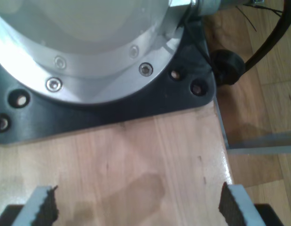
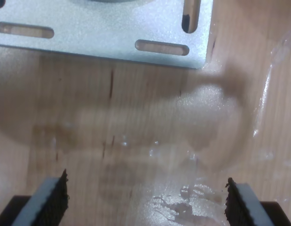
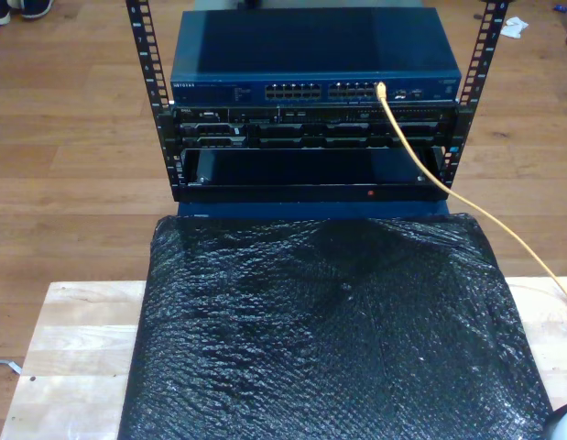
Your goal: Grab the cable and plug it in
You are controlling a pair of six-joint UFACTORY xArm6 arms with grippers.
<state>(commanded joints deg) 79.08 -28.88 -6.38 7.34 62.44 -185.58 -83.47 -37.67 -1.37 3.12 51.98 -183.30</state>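
Two grippers, both spread wide, holding nothing: my first gripper point(image 1: 136, 205) over bare wood near arm base point(image 1: 89, 52), my second gripper point(image 2: 145, 202) near metal plate point(image 2: 107, 30). Cable point(image 3: 430, 174) runs from switch point(image 3: 315, 55) port toward exterior view's right edge. Which arm is nearer, cannot tell.

Small white lettering on blue switch point(image 3: 315, 55), unreadable.

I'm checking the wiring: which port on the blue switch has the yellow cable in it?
The yellow cable enters the blue switch at the port nearest the exterior view's right in its port rows; the other ports look empty.
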